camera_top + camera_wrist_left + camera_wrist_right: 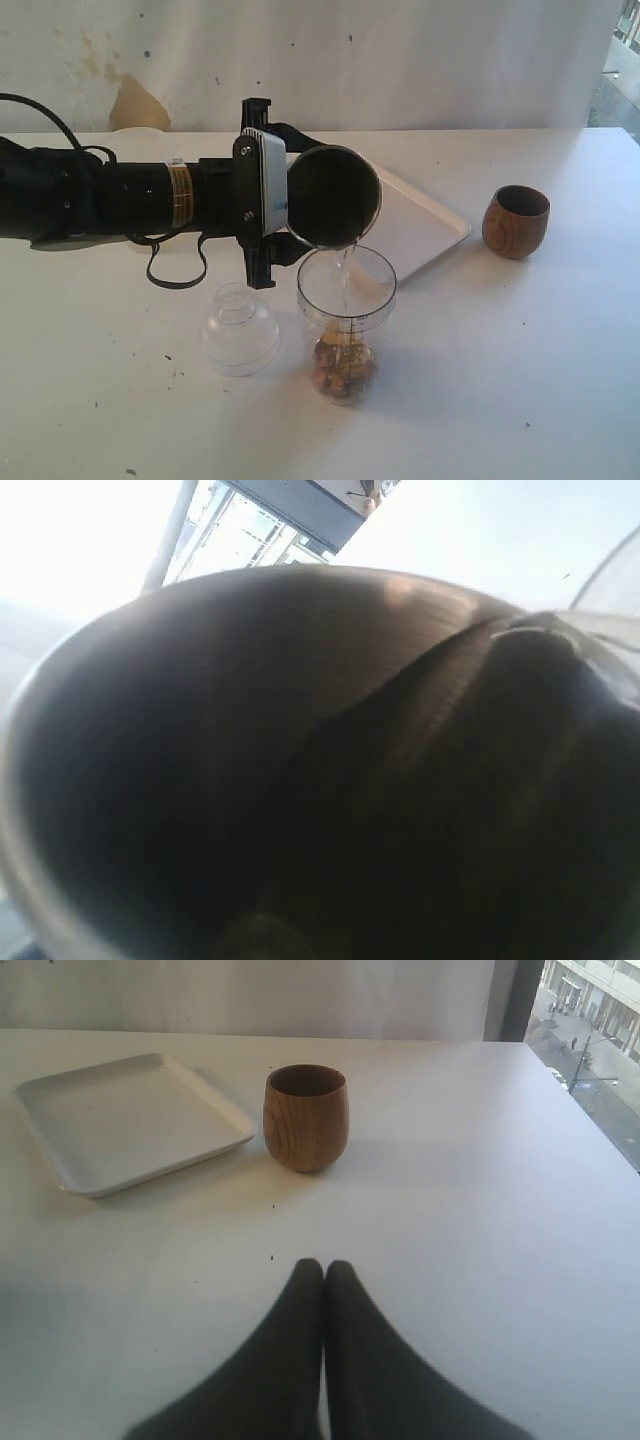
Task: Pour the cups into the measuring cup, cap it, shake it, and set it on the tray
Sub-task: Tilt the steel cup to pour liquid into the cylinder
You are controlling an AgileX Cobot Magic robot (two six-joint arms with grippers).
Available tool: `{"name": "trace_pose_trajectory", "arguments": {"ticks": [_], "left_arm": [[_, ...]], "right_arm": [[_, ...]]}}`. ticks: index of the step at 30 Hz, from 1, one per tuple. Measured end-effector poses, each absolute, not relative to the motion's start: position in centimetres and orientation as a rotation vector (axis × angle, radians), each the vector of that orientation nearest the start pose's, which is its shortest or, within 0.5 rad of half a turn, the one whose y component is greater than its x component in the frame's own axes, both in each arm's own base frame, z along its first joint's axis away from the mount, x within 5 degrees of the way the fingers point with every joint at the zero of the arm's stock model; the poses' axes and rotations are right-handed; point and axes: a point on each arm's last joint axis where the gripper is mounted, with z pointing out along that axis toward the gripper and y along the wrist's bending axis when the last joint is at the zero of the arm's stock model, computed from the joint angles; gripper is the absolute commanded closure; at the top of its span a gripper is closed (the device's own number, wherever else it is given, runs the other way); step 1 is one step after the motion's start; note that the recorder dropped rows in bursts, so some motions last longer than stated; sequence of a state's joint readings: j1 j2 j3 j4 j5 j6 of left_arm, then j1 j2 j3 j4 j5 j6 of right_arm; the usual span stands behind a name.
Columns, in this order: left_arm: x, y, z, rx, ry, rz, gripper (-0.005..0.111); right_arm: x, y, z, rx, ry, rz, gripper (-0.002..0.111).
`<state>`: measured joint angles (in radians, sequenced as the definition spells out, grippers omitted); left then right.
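We see the tall clear cylindrical measuring cup (346,322) with a black scale standing upright on the white bench (520,400), near the front and just in front of the tray's near corner. Brownish bits lie in its bottom. Directly above its open mouth hangs the tapered shiny steel tumbler (333,196), tipped onto its side with its lip over the rim, and a thin clear stream runs down into the cup. The left pincer (280,205) is clamped on the tumbler, whose dark inside fills the left wrist view (300,780).

Just beside the measuring cup, on its left, a clear domed plastic piece (240,328) sits mouth-down. Behind lies the flat white rectangular tray (425,228), and well to its right the rounded brown wooden cup (516,221) stands upright. The right pincer (323,1295) hovers over bare bench, fingers pressed together, holding nothing.
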<state>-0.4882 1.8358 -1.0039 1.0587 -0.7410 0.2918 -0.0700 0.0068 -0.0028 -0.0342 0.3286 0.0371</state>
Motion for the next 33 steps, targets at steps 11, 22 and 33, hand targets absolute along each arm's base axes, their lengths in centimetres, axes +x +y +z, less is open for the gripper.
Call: {"name": "trace_pose_trajectory", "arguments": {"ticks": [11, 22, 33], "left_arm": [[31.08, -22.56, 20.82, 1.659, 0.775, -0.013, 0.107], [31.13, -22.59, 21.00, 1.649, 0.747, 0.009, 0.107], [31.18, -22.60, 21.11, 1.669, 0.669, 0.080, 0.107]], "right_arm": [[5.40, -0.48, 18.41, 0.076, 1.815, -0.056, 0.108], [5.40, -0.48, 18.41, 0.076, 1.815, -0.056, 0.108], [5.40, -0.48, 18.41, 0.076, 1.815, -0.056, 0.108]]}}
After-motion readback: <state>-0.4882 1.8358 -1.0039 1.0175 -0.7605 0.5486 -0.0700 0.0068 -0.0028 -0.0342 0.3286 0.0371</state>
